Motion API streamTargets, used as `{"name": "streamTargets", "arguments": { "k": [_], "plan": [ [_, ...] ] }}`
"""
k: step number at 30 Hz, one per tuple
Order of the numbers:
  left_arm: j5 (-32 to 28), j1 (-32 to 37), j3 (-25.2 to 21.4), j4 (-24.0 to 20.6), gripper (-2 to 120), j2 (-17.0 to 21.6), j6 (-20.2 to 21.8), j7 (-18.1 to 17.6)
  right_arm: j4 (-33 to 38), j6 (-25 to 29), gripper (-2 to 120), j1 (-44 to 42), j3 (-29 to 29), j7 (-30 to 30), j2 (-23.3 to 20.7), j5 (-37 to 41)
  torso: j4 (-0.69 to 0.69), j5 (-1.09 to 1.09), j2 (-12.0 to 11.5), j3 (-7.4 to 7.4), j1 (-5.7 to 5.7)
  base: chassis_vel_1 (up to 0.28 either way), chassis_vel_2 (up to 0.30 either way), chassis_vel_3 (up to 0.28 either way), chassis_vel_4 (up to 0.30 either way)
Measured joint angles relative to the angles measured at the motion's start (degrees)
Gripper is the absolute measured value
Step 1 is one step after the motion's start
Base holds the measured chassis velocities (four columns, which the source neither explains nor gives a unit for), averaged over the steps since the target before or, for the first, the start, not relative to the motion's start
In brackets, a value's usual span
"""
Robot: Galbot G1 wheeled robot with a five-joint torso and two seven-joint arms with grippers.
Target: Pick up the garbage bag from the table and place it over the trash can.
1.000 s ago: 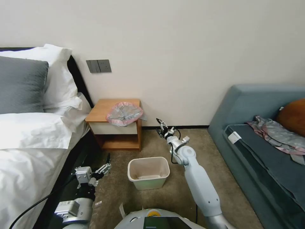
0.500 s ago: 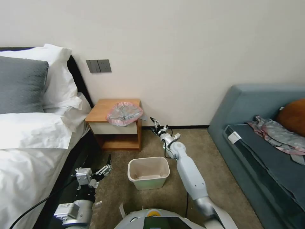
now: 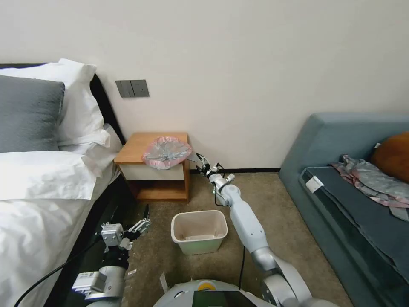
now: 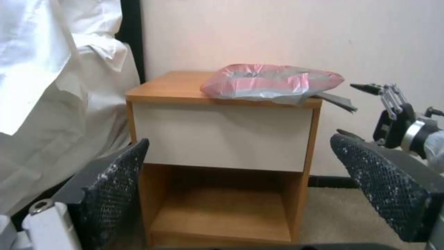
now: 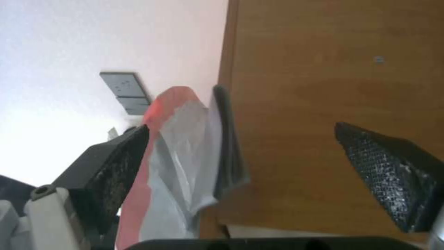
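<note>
A bed [image 3: 30, 179] with white linen and a grey pillow takes the left side of the head view, and a blue-grey sofa [image 3: 341, 170] takes the right side. A grey-and-pink plastic bag [image 3: 370, 177] lies on the sofa seat. No brand, label or writing can be read on any of these things.

Between bed and sofa, against the wall, stands the table [image 3: 128, 155], a light-brown nightstand with a white drawer front and an open lower shelf. On the carpet in front of it, nearer to the robot, sits the cream-white trash can [image 3: 199, 245]; it is upright and much lower than the tabletop.

The garbage bag [image 3: 167, 151] lies crumpled on the tabletop, at the side far from the bed. Its pink rim band faces up, and a thin grey flap hangs out over the table's edge.

The right arm is stretched forward past the trash can. The right claw [image 3: 201, 162] is just beside the table's side, at the height of the tabletop edge, near the hanging flap. Its fingers [image 5: 388, 173] are spread wide and hold nothing; in the right wrist view the flap lies between them.

The left claw [image 3: 141, 225] is low beside the bed, well apart from the table, also wide and holding nothing.
</note>
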Motion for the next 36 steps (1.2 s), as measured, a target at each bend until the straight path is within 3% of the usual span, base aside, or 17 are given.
{"name": "streamTargets", "arguments": {
  "k": [6, 19, 22, 26, 30, 33, 36],
  "plan": [
    [0.1, 0.0, 0.0, 0.0, 100, -0.5, -0.2, 0.3, -2.5, 0.0, 98, 2.0, -0.6, -0.8, 0.3, 0.1, 0.0, 0.0, 0.0, 0.0, 0.0, 0.0, 0.0, 0.0, 0.0],
    [1.4, 0.4, 0.2, 0.0, 100, -1.6, -0.8, 0.7, -0.9, 0.2, 54, 1.1, -1.9, -1.6, 0.1, 0.3, 0.0, 0.0, 0.0, 0.0, 0.0, 0.0, 0.0, 0.0, 0.0],
    [1.5, 0.5, 0.2, 0.0, 100, -1.7, -1.1, 0.7, -0.8, 0.3, 38, 1.1, -1.6, -1.3, 0.4, 0.3, -0.01, 0.0, 0.0, 0.0, -0.01, 0.0, 0.0, 0.0, 0.0],
    [1.7, 0.6, 0.3, 0.0, 100, -1.9, -1.2, 0.8, -0.7, 0.4, 28, 1.1, -1.6, -1.2, 0.5, 0.1, 0.0, 0.0, 0.0, 0.0, -0.01, 0.0, 0.0, 0.0, 0.0],
    [1.7, 0.6, 0.3, 0.0, 100, -1.9, -1.4, 0.9, 0.1, 0.5, 8, 0.9, -1.6, -0.9, 0.4, 0.1, 0.0, 0.0, 0.0, 0.0, -0.01, 0.0, 0.0, 0.0, 0.0],
    [1.8, 0.6, 0.3, 0.0, 100, -1.9, -1.5, 0.9, 0.9, 0.5, 0, 0.6, -1.5, -0.5, 0.3, 0.2, 0.0, 0.0, 0.0, 0.0, -0.01, 0.0, 0.0, 0.0, 0.0],
    [1.8, 0.5, 0.3, 0.0, 100, -2.0, -1.6, 0.9, 2.6, 0.5, 0, -0.1, -1.3, 0.7, 0.0, 1.5, 0.0, 0.0, 0.0, -0.01, -0.01, 0.0, 0.0, 0.0, 0.0]
  ]
}}
